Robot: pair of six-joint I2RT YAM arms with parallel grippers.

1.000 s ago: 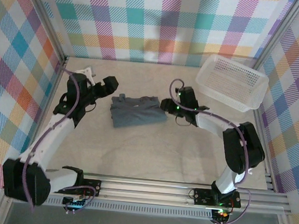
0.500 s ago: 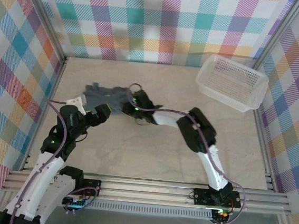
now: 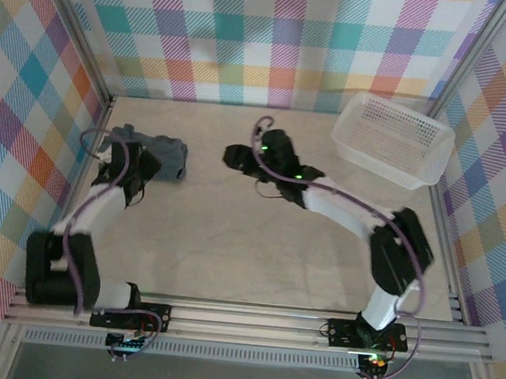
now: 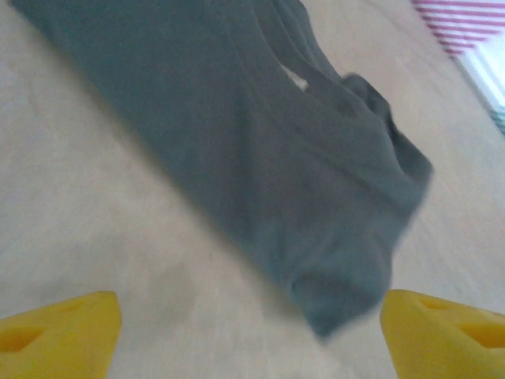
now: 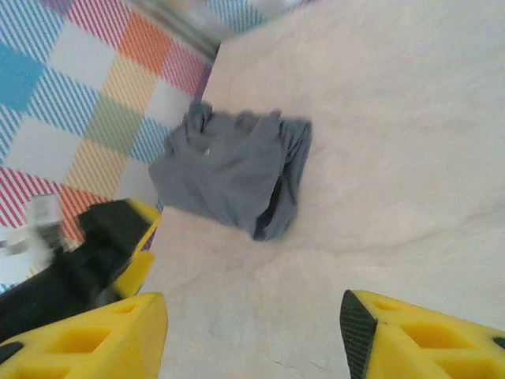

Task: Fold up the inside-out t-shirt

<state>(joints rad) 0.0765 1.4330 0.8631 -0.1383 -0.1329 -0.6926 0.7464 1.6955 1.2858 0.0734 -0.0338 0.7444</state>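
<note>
1. The inside-out t-shirt (image 3: 160, 151) is being shown lying bunched on the table (image 3: 258, 235), at its far left, near the checked wall (image 3: 30, 87).
2. The left gripper (image 3: 143, 168) is being held at the shirt's near edge. Its yellow fingers (image 4: 59, 332) are being held wide apart with nothing gripped, and the cloth is lying just ahead.
3. A small white tag (image 4: 293, 76) is being shown among the folds.
4. The right gripper (image 3: 236, 158) is being held toward the table's middle, apart from the shirt. Its fingers (image 5: 418, 335) are likewise being held wide around nothing.
5. A white mesh basket (image 3: 392, 138) is being shown standing at the far right, well apart from the shirt.
</note>
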